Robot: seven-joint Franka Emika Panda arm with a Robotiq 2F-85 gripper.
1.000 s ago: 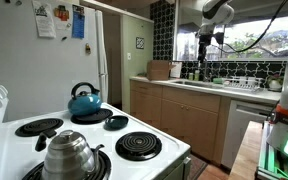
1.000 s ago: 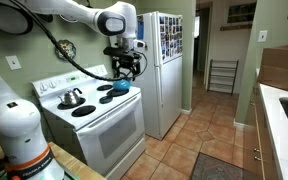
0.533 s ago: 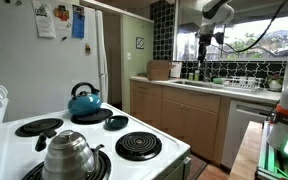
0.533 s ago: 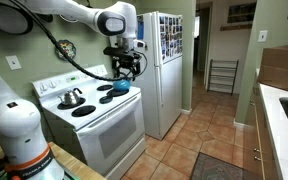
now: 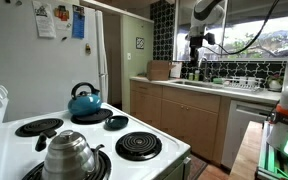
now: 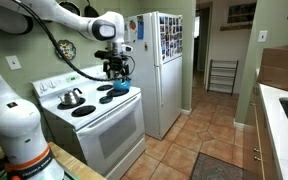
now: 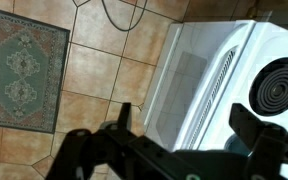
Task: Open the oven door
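The oven door [image 6: 112, 135] is the wide white front panel of the white range, shut, with a handle along its top. In the wrist view I look down on the door [image 7: 184, 85] and its greyish window. My gripper [image 6: 116, 68] hangs open and empty in the air above the range's front right corner, apart from the door. It also shows in an exterior view [image 5: 196, 45]. In the wrist view the gripper [image 7: 189, 125] has its two dark fingers [image 7: 124, 115] spread wide, with nothing between them.
A blue kettle [image 6: 119, 87] and a silver kettle [image 6: 72, 97] stand on the coil burners [image 7: 279, 85]. The white fridge [image 6: 162, 70] stands close beside the range. A patterned rug [image 7: 24, 60] lies on the tiled floor. Wooden cabinets [image 5: 179, 115] line the far counter.
My gripper has moved sideways and slightly down, over the range's front corner. The oven door and kettles have not moved.
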